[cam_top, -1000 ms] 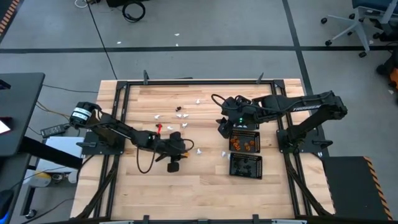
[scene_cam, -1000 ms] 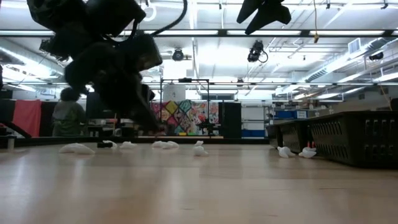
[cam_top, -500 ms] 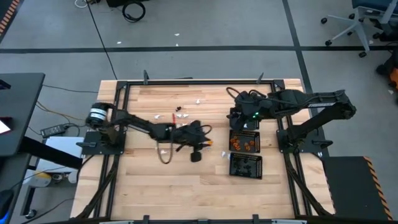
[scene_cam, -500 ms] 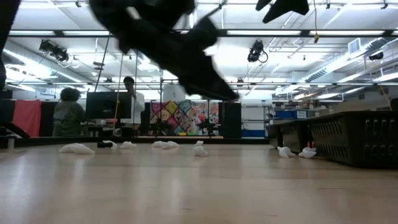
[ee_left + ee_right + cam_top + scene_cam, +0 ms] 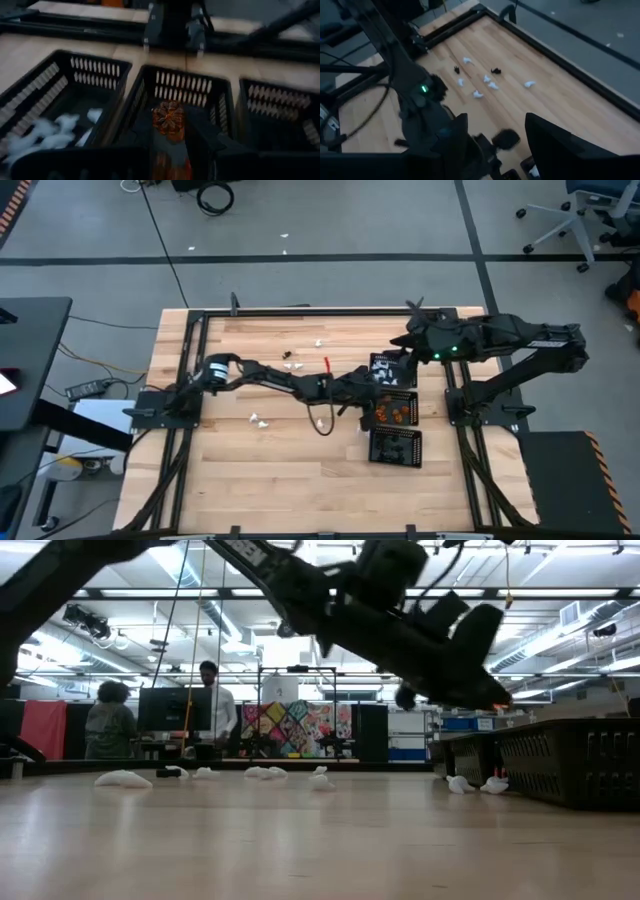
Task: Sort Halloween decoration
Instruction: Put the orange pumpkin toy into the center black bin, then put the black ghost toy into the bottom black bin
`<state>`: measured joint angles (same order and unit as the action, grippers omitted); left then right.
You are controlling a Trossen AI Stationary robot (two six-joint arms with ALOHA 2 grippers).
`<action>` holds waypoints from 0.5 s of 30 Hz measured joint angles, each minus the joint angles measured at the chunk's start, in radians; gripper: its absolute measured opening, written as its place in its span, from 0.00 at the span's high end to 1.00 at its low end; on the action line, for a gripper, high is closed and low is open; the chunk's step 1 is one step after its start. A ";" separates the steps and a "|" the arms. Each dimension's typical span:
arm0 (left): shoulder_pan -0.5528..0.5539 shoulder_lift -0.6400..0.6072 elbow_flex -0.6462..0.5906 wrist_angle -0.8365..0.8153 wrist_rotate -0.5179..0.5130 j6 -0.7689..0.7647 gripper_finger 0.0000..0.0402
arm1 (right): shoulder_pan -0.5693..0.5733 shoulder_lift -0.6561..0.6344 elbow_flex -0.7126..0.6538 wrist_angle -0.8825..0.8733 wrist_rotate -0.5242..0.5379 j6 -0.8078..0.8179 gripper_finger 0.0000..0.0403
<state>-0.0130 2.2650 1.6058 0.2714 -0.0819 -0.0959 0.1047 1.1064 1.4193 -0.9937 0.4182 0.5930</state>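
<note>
Left end effector (image 5: 169, 145) is clamped on an orange trinket (image 5: 168, 116) right over the middle tray (image 5: 150, 95), loose white trinkets (image 5: 259, 420) sit on the worktop (image 5: 240, 470) left of that tray, and the right end effector (image 5: 495, 145) hangs unclenched beyond it.

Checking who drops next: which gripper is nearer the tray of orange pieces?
Left. The left gripper, holding an orange trinket, hangs over the middle tray. The right gripper is open, farther back beyond the white-piece tray.
</note>
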 joint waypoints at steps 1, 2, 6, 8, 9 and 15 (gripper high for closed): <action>0.001 0.022 0.023 0.002 0.001 -0.022 0.81 | 0.000 -0.010 0.000 -0.008 0.000 -0.010 0.50; 0.003 0.039 0.043 0.004 0.000 -0.043 0.80 | 0.000 -0.016 0.000 -0.015 0.002 -0.019 0.50; 0.004 0.064 0.071 0.014 0.000 -0.064 0.72 | 0.000 -0.044 0.000 -0.036 0.016 -0.046 0.50; 0.004 0.064 0.072 0.019 0.000 -0.051 0.66 | 0.000 -0.057 0.000 -0.045 0.026 -0.053 0.50; 0.004 0.063 0.072 0.015 0.001 -0.051 0.63 | 0.000 -0.063 0.000 -0.053 0.027 -0.058 0.50; 0.004 0.015 0.071 -0.091 0.043 -0.110 0.51 | 0.000 -0.085 0.000 -0.061 0.044 -0.079 0.50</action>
<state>-0.0093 2.2796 1.6768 0.1809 -0.0384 -0.2060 0.1047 1.0214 1.4193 -1.0548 0.4619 0.5135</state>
